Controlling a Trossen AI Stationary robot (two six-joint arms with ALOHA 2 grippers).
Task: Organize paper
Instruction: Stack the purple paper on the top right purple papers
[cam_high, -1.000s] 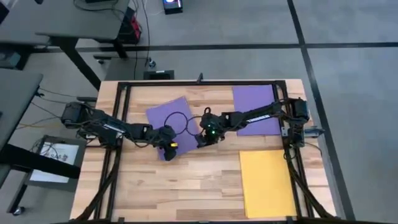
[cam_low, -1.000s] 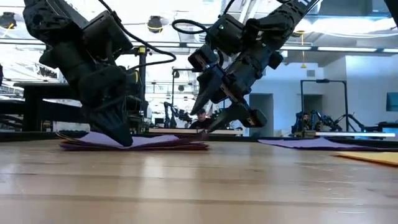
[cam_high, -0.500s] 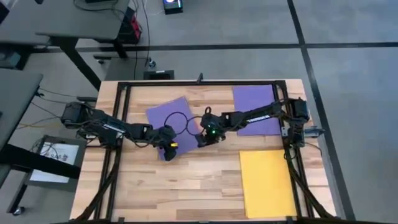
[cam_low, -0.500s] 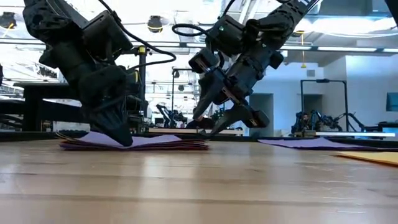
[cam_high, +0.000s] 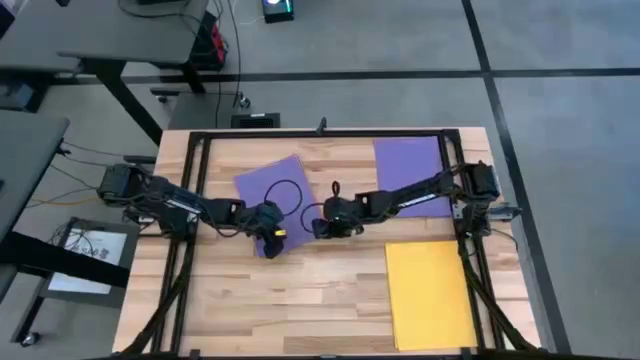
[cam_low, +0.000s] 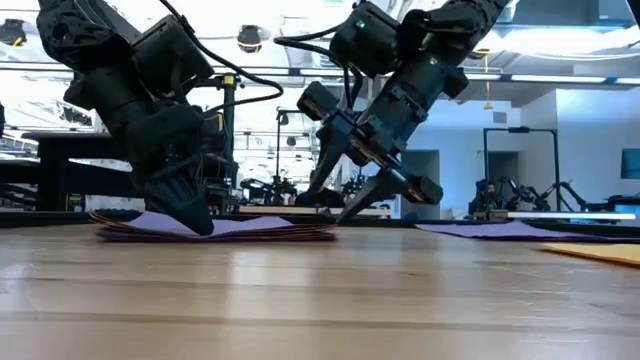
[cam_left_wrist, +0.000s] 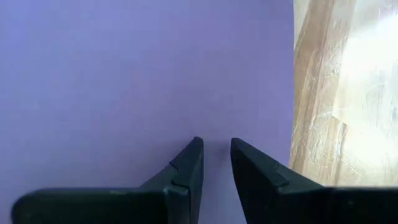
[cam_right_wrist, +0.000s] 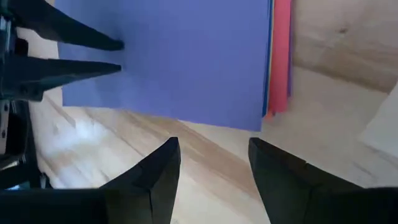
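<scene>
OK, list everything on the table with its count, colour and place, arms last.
Tilted paper stack: one, purple on top, red, orange and blue edges showing below, left of table centre.
Purple sheet: one, far right corner area, partly under the right arm.
Yellow sheet: one, near right.
Table: one, pale wood, black frame.
Left gripper: dark, tips nearly together, pressing on the stack's near corner.
Right gripper: dark, open, just off the stack's right edge.
</scene>
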